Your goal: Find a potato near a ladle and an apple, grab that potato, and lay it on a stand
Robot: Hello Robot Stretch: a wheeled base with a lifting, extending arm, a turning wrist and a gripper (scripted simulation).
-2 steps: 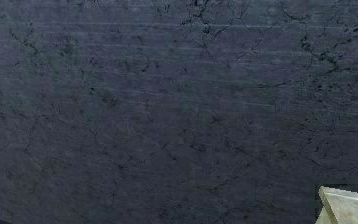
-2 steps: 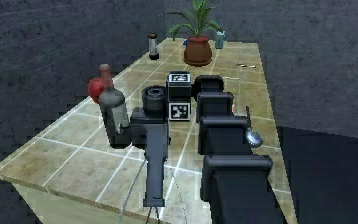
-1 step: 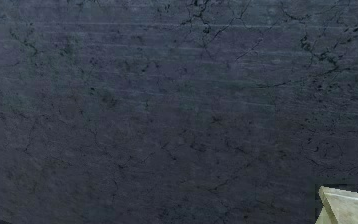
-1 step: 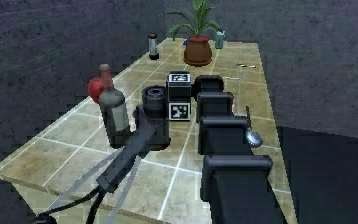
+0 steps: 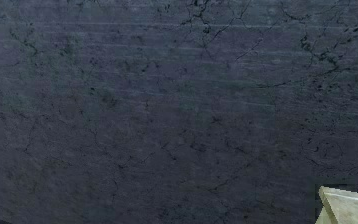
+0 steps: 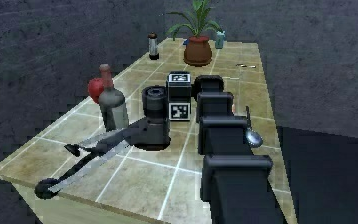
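The arm reaches out over a tiled tabletop. At its far end sit the two white marker squares, with the gripper and its dark body to their left. A long dark utensil with a pale blade sticks out from the gripper toward the near left, so I cannot tell whether the gripper holds anything. A red round thing like an apple sits behind a glass bottle just left of the gripper. A small ladle-like spoon lies right of the arm.
A potted plant, a dark shaker and a small teal thing stand at the table's far end. A dark marbled wall stands close ahead, with a pale corner at the forward view's bottom right.
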